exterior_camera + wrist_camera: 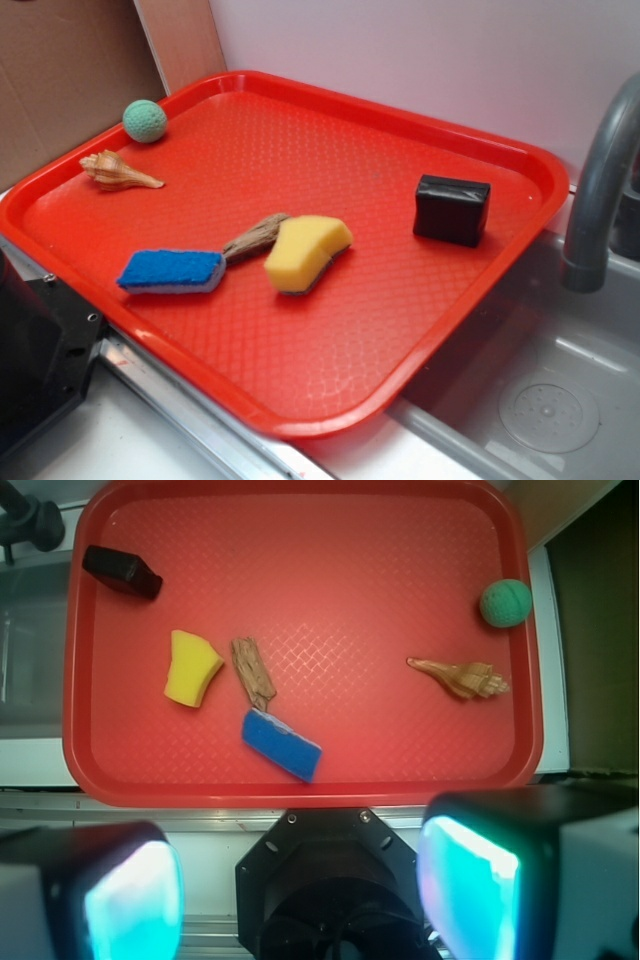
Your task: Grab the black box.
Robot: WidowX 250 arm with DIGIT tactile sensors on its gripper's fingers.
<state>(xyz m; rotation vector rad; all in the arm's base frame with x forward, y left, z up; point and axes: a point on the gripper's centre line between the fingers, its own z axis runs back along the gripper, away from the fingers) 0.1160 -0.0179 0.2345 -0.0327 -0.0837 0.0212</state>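
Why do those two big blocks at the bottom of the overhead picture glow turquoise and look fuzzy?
In the wrist view the gripper fingers sit too close to the lens, so they blur and catch bright light; the red tray beyond stays sharp. In the exterior view the black box shows only soft glare.

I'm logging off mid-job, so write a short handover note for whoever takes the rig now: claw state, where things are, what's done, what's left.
Claw: open, empty, held high above the near edge of the red tray, over no item.
Black box: sits flat near the tray's far corner by the grey faucet, untouched, with bare tray all round it.
Other items on the tray: yellow sponge, blue sponge, a wood piece between them, seashell, green ball.
Done: nothing yet.
Left: move across to the box, lower, close on it, lift.
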